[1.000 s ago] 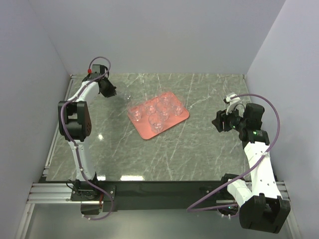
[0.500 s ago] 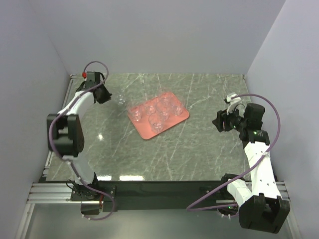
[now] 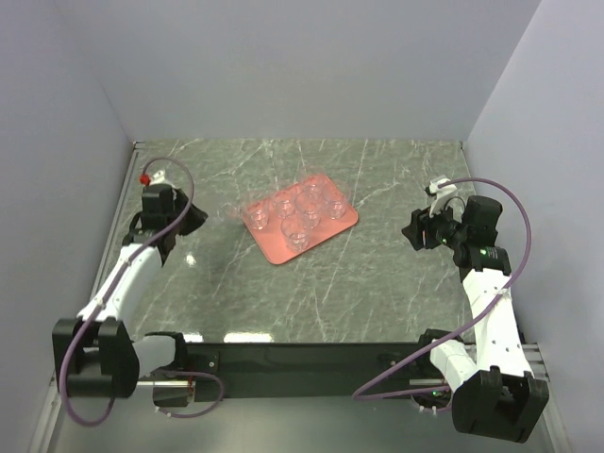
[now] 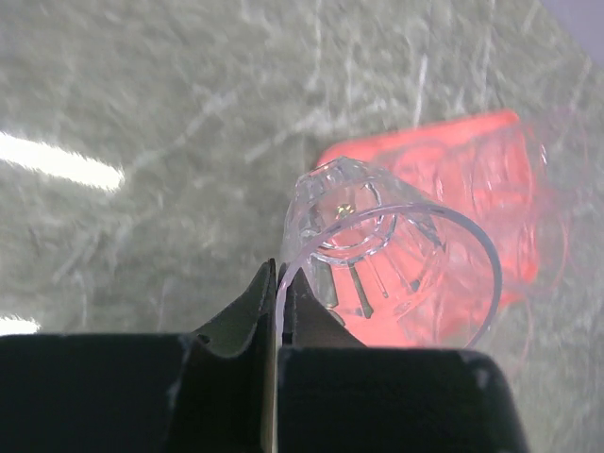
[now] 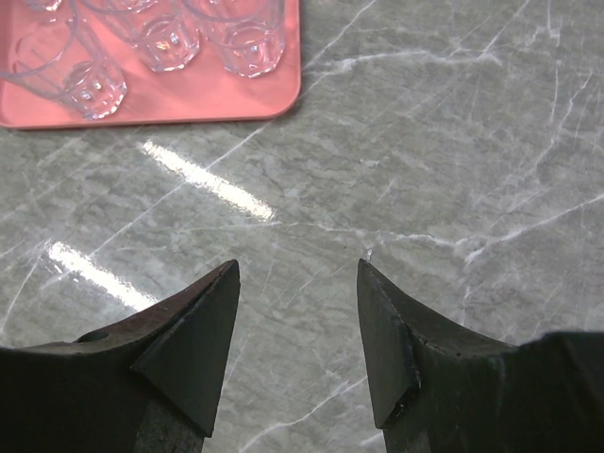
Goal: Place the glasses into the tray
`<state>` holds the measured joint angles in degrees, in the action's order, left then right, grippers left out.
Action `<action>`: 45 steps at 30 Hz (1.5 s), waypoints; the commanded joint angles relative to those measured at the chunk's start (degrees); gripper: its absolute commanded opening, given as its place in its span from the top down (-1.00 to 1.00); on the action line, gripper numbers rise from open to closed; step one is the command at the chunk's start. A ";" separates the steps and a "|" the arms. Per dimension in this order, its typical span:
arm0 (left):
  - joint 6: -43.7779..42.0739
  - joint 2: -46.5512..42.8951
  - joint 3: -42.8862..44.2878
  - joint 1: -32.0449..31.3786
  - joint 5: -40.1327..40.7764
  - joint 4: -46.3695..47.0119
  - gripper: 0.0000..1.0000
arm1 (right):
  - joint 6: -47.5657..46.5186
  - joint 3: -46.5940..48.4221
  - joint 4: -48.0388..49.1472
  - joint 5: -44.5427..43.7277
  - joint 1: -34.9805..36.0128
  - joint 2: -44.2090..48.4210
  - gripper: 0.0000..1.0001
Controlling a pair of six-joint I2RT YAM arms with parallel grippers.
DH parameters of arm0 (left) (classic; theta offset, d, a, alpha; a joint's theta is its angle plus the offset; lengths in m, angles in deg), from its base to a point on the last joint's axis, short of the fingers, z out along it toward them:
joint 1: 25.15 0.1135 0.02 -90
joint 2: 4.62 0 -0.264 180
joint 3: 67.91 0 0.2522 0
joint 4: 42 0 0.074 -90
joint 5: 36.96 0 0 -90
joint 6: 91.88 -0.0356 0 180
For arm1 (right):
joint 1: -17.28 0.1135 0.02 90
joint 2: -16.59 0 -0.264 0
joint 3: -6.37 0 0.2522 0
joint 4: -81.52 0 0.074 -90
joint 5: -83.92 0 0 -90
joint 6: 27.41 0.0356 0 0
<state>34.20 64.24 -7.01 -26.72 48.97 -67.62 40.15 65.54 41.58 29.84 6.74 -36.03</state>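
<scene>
The salmon-pink tray [image 3: 271,243] lies at the middle back of the table with several clear glasses [image 3: 296,233] standing in it. My left gripper [image 3: 202,216] is left of the tray and shut on the rim of one clear glass [image 3: 227,211], held off the table. In the left wrist view the fingers pinch the rim at the gripper [image 4: 280,275], and the glass [image 4: 392,247] tips forward with the tray [image 4: 469,151] behind it. My right gripper [image 3: 413,229] is open and empty right of the tray. The right wrist view shows it [image 5: 297,271] over bare table.
The tray's corner [image 5: 203,97] with three glasses [image 5: 250,40] shows at the top left of the right wrist view. Grey walls close the table at the back and both sides. Marble tabletop [image 3: 321,293] lies between the tray and the arm bases.
My left arm has swung from the far left corner toward the near side, carrying the glass with it. The right arm has not moved.
</scene>
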 commanded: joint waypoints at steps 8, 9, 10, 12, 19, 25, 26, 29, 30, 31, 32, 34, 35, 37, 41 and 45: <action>5.05 -16.30 -10.40 -2.74 -11.83 4.47 0.99 | -0.33 -0.32 1.12 0.82 -0.62 1.20 -0.20; 5.84 -16.39 -10.40 -2.92 -11.66 3.34 0.99 | -0.41 -0.32 1.04 0.82 -0.62 1.20 -0.20; 6.20 -16.48 -10.83 -3.18 -11.66 2.98 0.99 | -0.42 -0.32 1.04 0.82 -0.70 1.20 -0.20; 7.25 -17.00 -12.41 -3.62 -11.92 3.42 0.99 | -0.42 -0.41 1.21 0.90 -0.70 1.29 -0.20; 9.10 -14.99 -13.56 -9.76 -10.69 3.60 0.99 | -0.50 -0.32 1.12 0.99 -0.70 1.12 -0.20; 9.89 -10.33 -11.63 -15.21 -6.30 4.38 0.99 | -0.50 -0.41 1.21 0.82 -0.88 1.21 -0.20; 9.98 -8.76 -11.37 -15.75 -6.03 4.56 0.99 | -0.50 -0.41 1.13 0.82 -0.79 1.20 -0.20; 10.07 -4.98 -9.70 -17.77 -3.58 4.21 0.99 | -0.42 -0.32 1.12 0.82 -0.97 1.20 -0.20; 9.98 -4.35 -8.91 -18.30 -2.96 4.30 0.99 | -0.50 -0.41 1.12 0.82 -1.05 1.12 -0.20; 10.15 -3.22 -8.55 -19.08 -1.91 4.47 0.99 | -0.50 -0.32 1.12 0.73 -0.97 1.12 -0.20; 10.24 -2.68 -8.29 -19.35 -1.55 4.82 0.99 | -0.42 -0.41 1.12 0.82 -0.88 1.12 -0.20; 10.33 -1.28 -7.41 -20.14 -0.41 5.18 0.99 | -0.50 -0.41 1.12 0.82 -1.06 1.20 -0.20; 10.16 -0.75 -6.62 -20.32 -0.15 5.26 0.99 | -0.50 -0.41 1.04 0.82 -1.06 1.20 -0.20; 10.07 0.83 -5.92 -20.67 0.56 5.35 0.99 | -0.50 -0.32 1.12 0.90 -1.05 1.12 -0.20; 9.37 3.55 -3.81 -21.11 1.70 4.74 0.99 | -0.50 -0.32 1.12 0.90 -1.06 1.12 -0.20; 8.40 6.72 -0.65 -21.64 2.75 3.60 0.98 | -0.59 -0.32 1.12 0.99 -1.23 1.20 -0.21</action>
<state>43.16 69.66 -11.84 -47.74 50.15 -66.33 40.15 65.52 41.58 30.04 6.10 -35.92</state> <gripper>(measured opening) 0.042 0.601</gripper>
